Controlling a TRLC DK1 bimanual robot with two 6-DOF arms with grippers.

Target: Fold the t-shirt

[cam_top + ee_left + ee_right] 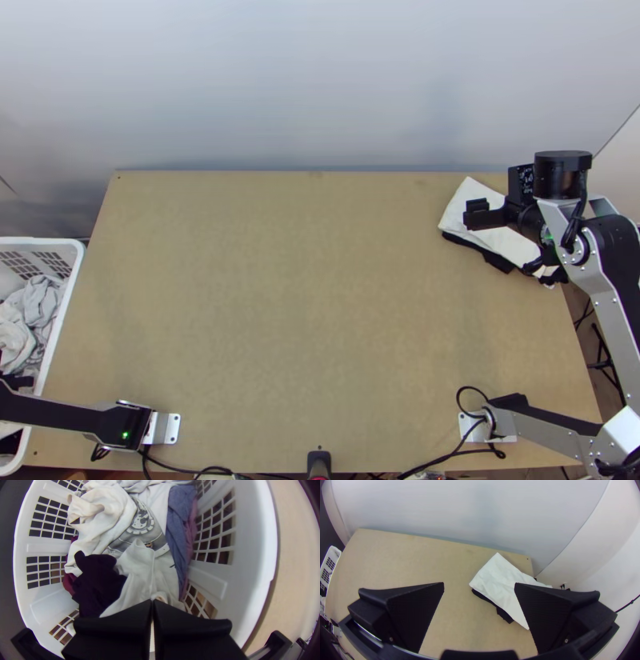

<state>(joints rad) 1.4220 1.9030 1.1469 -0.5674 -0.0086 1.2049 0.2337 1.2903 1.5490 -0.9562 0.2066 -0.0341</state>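
1. My left pincer (152, 600) is pointing into the basket, its fingers pressed together and no cloth showing between them; I'm judging that slim shape is suiting entry among clothes, though grasping will be needing an opening.
2. Just beyond its tips, a pale garment (143, 566) is lying bunched. I'm guessing this is the t-shirt, waiting in the heap to be picked, but I can't be sure.
3. Beside that, a dark purple garment (96, 580) and a blue garment (180, 520) are crowding close, so a careless pinch could be bringing up two pieces.
4. Farther out, the basket (253, 530) is walling the heap in, standing beside the tabletop (304, 304), probably for short carrying.
5. Well apart, my right pincer (479, 586) is hanging wide open and holding nothing, probably parking aside to be leaving room for spreading.
6. Beyond its fingertips, a folded white cloth (500, 576) is resting on a black cloth (503, 614) near the far right corner, presumably stacking finished work out of the way.
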